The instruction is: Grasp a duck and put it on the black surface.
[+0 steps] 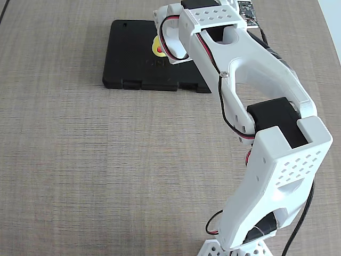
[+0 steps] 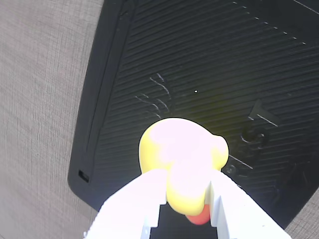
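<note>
Glossy yellow rounded duck sits clenched in the white end effector, ribbed matte black surface beneath it.

arm: white printed plastic shells, smooth, angular with rounded edges. two shells carry a grid of small oval perforations, one at 12 o'clock in the fixed view, one at 4 o'clock. black servo blocks sit recessed between the white segments. thin red and black wires loop out near 12 o'clock; a black cable runs along the middle link. one small silver screw on the upper link. a dark circuit board shows at the top edge. perforated white base at 6 o'clock. wrist view: two white fingers, overexposed, blocky, flat inner faces.
</note>
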Robot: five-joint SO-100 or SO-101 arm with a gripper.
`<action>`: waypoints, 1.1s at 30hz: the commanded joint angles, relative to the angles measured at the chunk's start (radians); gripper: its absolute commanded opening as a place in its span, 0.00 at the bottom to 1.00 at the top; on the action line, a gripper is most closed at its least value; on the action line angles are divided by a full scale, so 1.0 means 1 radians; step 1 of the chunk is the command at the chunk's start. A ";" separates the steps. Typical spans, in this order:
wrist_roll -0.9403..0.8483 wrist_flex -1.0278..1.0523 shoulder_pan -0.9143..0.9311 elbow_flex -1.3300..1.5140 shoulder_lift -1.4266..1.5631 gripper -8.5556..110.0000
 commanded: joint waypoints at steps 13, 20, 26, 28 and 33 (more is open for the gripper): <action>0.002 -0.011 0.011 0.000 0.179 0.29; 0.002 0.003 0.107 0.083 0.463 0.29; 0.002 0.005 0.253 0.380 0.833 0.28; -0.003 0.003 0.272 0.523 0.956 0.26; -0.009 -0.009 0.278 0.870 1.253 0.13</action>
